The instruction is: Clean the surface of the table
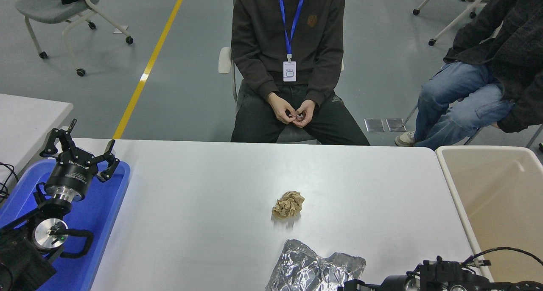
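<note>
Head view: table surface (pixel 203 206) beyond right gripper's (pixel 352 287) barely visible fingers.

Premises read as a robotics test lab: grey sealed floor (pixel 191 96) with yellow lane line (pixel 148 66), castered chairs (pixel 55 6), lanyard-badged seated observer (pixel 288 62), white worktable (pixel 203 197)
</note>
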{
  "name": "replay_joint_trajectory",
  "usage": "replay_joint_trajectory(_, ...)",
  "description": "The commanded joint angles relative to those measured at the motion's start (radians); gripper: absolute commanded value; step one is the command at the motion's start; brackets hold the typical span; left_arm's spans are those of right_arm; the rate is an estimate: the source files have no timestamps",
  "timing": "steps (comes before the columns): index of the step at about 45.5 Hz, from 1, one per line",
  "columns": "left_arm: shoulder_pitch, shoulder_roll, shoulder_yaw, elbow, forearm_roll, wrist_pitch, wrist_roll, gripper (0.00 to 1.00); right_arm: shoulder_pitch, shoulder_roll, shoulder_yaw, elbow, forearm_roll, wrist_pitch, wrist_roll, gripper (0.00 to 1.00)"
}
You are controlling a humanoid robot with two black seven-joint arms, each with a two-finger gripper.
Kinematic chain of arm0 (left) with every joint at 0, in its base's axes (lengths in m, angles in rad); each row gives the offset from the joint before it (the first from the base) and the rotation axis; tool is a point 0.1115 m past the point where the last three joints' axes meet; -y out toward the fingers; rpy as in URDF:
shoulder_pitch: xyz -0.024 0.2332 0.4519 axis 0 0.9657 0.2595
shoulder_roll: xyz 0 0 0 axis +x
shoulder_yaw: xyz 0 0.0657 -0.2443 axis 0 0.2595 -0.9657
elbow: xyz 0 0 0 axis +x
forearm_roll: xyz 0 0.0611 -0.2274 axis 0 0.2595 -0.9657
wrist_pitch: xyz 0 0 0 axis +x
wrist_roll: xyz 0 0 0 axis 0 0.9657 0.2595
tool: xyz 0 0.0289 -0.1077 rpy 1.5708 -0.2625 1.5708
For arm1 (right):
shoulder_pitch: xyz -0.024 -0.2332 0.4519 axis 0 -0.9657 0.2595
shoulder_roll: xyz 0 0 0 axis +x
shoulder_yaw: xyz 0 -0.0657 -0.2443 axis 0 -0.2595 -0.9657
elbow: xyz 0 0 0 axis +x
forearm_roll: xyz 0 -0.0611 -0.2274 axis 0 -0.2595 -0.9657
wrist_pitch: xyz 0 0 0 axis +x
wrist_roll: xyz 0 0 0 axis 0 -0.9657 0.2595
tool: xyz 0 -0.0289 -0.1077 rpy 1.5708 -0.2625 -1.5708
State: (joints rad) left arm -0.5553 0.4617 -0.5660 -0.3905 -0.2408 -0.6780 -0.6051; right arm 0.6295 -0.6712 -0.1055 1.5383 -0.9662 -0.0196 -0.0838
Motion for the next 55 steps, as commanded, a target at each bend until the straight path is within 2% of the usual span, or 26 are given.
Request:
replay_joint_trajectory(1,0.0,0.0,0.0,0.001,0.0,0.0,0.001,1.0,0.009,-0.002,-0.028,0.0,-0.003,0.001,0.003,0.0)
replay_joint_trajectory(20,0.0,0.0,0.0,0.001,0.0,0.0,0.001,1.0,0.062,-0.021,-0.023,0.022,0.006,0.004,0.012,0.0)
replay_joint_trajectory(33,0.0,0.0,0.0,0.001,0.0,0.0,0.001,1.0,0.148,-0.14,-0.025,0.126,0.006,0.075,0.012,0.0)
replay_joint_trajectory(55,0.0,0.0,0.0,0.001,0.0,0.0,-0.001,1.0,0.426,-0.407,-0.01,0.164,0.009,0.343,0.012,0.0)
